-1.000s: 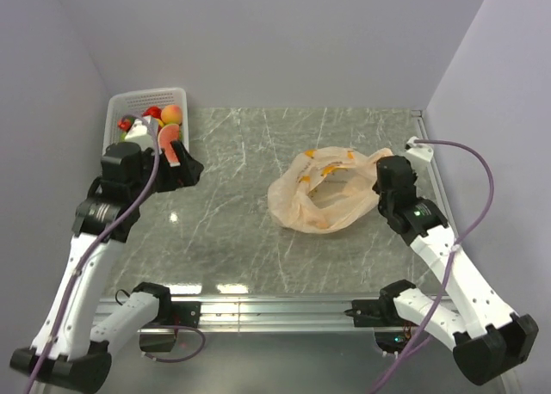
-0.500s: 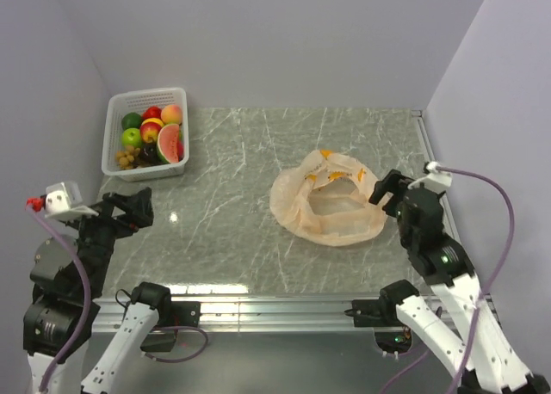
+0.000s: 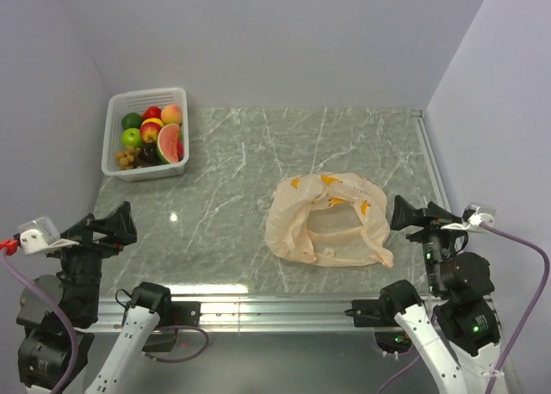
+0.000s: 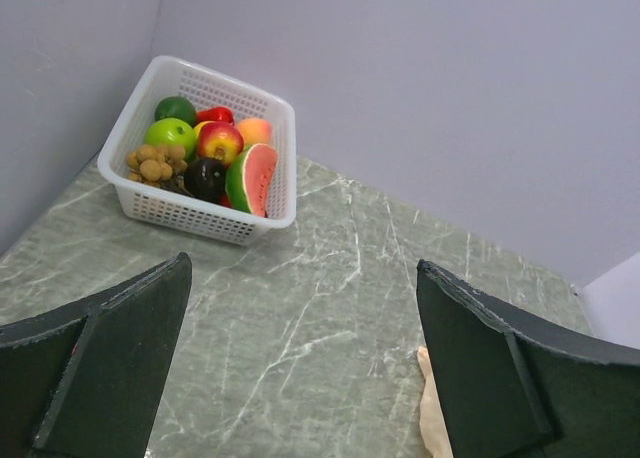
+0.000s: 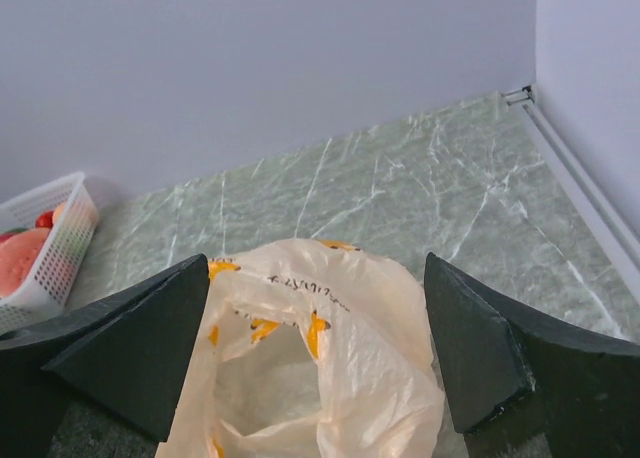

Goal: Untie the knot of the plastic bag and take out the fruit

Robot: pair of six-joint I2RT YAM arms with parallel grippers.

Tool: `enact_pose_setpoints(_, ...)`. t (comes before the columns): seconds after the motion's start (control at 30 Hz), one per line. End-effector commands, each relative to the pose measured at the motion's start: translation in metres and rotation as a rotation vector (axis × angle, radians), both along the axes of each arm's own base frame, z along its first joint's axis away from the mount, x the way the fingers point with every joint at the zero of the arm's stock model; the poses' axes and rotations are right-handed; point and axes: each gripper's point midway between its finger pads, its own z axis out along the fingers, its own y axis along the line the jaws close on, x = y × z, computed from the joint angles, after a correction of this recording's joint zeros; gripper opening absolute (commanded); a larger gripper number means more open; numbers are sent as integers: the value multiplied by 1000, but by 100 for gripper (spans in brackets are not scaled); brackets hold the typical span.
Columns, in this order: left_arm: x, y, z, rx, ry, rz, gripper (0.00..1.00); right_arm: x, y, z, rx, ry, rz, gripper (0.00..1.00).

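Observation:
The plastic bag [image 3: 325, 222] lies flat on the table's right half. Its mouth gapes open, nothing shows inside it, and no knot is in view. The fruit [image 3: 157, 134] sits in the white basket [image 3: 146, 95] at the far left corner: watermelon wedge [image 4: 255, 178], red-yellow apple [image 4: 222, 138], dark purple fruit [image 4: 205, 176] and tan balls [image 4: 152, 161]. My right gripper [image 3: 410, 213] hangs open just right of the bag [image 5: 330, 378], touching nothing. My left gripper [image 3: 116, 224] is open over bare table near the front left, far from the basket [image 4: 200, 218].
A green apple shares the basket with the task fruit. Grey walls close in the back and both sides. A metal rail [image 3: 430, 166] runs along the table's right edge. The bag's edge [image 4: 430, 418] peeks in beside my left gripper's right finger.
Both arms have drawn back to the near edge. The left one left the basket. The right gripper opened and let go of the bag, which settled flatter and wider.

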Motion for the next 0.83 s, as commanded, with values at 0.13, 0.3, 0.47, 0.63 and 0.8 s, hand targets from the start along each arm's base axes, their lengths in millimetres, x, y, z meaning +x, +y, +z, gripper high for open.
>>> enact_pose_setpoints(0.13, -3, 4, 12, 46, -50, 14, 99, 3, 4, -4, -22, -33, 22, 94)
enact_pose_setpoints(0.3, -4, 11, 10, 43, -62, 52, 99, 5, 2, -6, -30, -33, 4, 94)
enact_pose_setpoints(0.47, -5, 16, 8, 19, -79, 84, 99, 7, 1, -11, -27, -24, -4, 94)
enact_pose_setpoints(0.63, -2, 17, 6, 9, -94, 92, 99, 7, -2, -11, -30, -22, -20, 94)
enact_pose_setpoints(0.8, 0, 17, 7, 3, -92, 93, 99, 7, -2, -12, -28, -25, -22, 94)
